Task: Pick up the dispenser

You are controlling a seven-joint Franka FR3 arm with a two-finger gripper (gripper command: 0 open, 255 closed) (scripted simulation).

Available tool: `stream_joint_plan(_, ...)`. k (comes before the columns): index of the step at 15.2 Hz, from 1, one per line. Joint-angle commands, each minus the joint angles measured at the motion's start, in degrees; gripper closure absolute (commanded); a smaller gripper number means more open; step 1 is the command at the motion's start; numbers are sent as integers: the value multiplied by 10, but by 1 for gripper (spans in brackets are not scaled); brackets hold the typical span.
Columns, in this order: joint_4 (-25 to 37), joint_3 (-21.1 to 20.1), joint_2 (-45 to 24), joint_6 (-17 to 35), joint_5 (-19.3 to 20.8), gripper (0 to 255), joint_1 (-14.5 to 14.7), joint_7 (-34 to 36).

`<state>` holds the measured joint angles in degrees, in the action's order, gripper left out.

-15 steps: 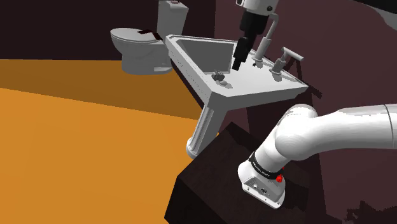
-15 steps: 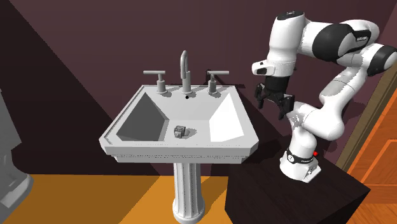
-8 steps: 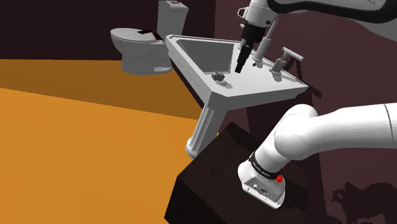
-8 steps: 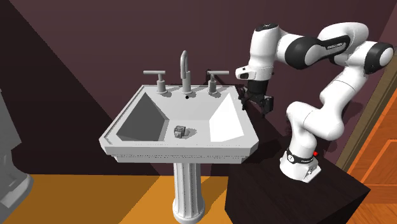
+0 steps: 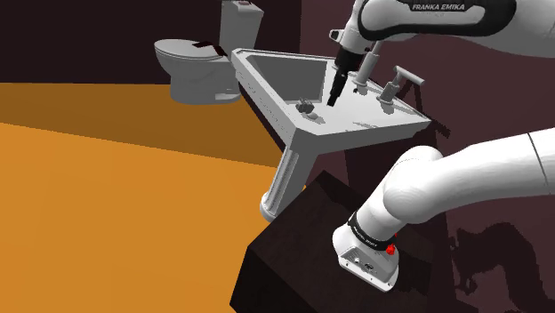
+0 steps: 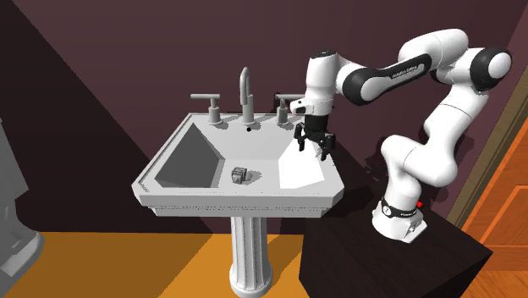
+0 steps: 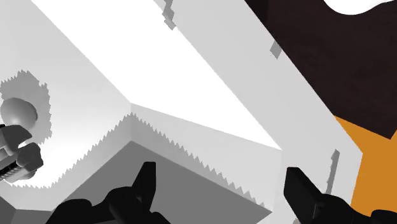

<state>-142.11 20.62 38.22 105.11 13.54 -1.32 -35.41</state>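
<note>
The dispenser [image 6: 239, 175] is a small grey object lying at the bottom of the white pedestal sink [image 6: 245, 196], near its front wall. My black gripper [image 6: 312, 151] hangs open above the basin's sloped side on the second exterior view's right, about a hand's width from the dispenser. From the shoulder view the gripper [image 5: 332, 100] points down just to the right of the dispenser [image 5: 307, 108]. Through the wrist camera the fingers [image 7: 146, 180] stand wide apart with nothing between them, and the dispenser [image 7: 16, 146] lies well off to one side of the gripper [image 7: 219, 178].
A tall faucet [image 6: 246, 93] with two lever handles stands at the sink's back rim. The white toilet [image 5: 196, 67] sits beyond the sink. My dark stand [image 5: 302, 258] is beside the pedestal. The floor is orange and the walls are dark.
The arm has swung from beside the sink to over it. The gripper moved toward the second exterior view's left and down over the basin, staying open.
</note>
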Motion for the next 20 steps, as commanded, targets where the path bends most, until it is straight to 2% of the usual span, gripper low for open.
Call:
stream_joint_plan(1,13,34,-36,32,7,0,3,-42)
stream_joint_plan(6,48,112,-128,106,-2,0,22,-143)
stream_joint_plan(10,92,177,-219,158,-44,0,48,-239)
stream_joint_plan(13,134,222,-300,188,-105,0,68,-326)
stream_joint_plan(16,186,252,-394,204,-194,0,74,-427)
stream_joint_plan(18,226,254,-459,204,-259,0,59,-494)
stream_joint_plan(20,271,242,-520,197,-317,0,31,-552)
